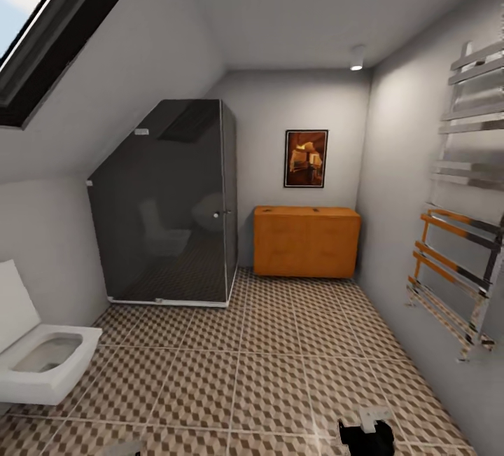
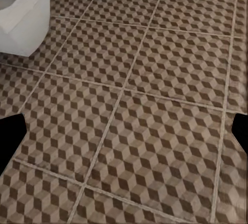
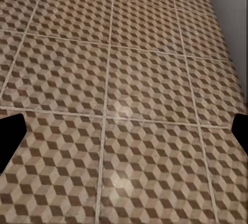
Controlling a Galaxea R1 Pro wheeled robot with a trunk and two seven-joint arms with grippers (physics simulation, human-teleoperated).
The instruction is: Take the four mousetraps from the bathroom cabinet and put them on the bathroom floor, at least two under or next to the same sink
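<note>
The orange-brown cabinet [image 1: 306, 241] stands against the far wall, several tiles ahead of me. Two tiny dark specks lie on its flat top, too small to tell as mousetraps. The cube-patterned bathroom floor [image 1: 280, 372] stretches between me and it. The bathroom sink is out of view. My left gripper [image 2: 124, 141] hangs open over bare floor tiles [image 2: 155, 79], its dark fingertips wide apart. Over tiles [image 3: 144, 79] close to the right wall, my right gripper [image 3: 124, 136] is open too, and part of it [image 1: 365, 433] shows low in the head view.
A dark glass shower cubicle [image 1: 168, 204] fills the far left corner. A white wall-hung toilet [image 1: 42, 365] juts out at near left, also seen from the left wrist [image 2: 20, 12]. A chrome towel radiator [image 1: 465, 211] hangs on the right wall. A framed picture [image 1: 306, 158] hangs above the cabinet.
</note>
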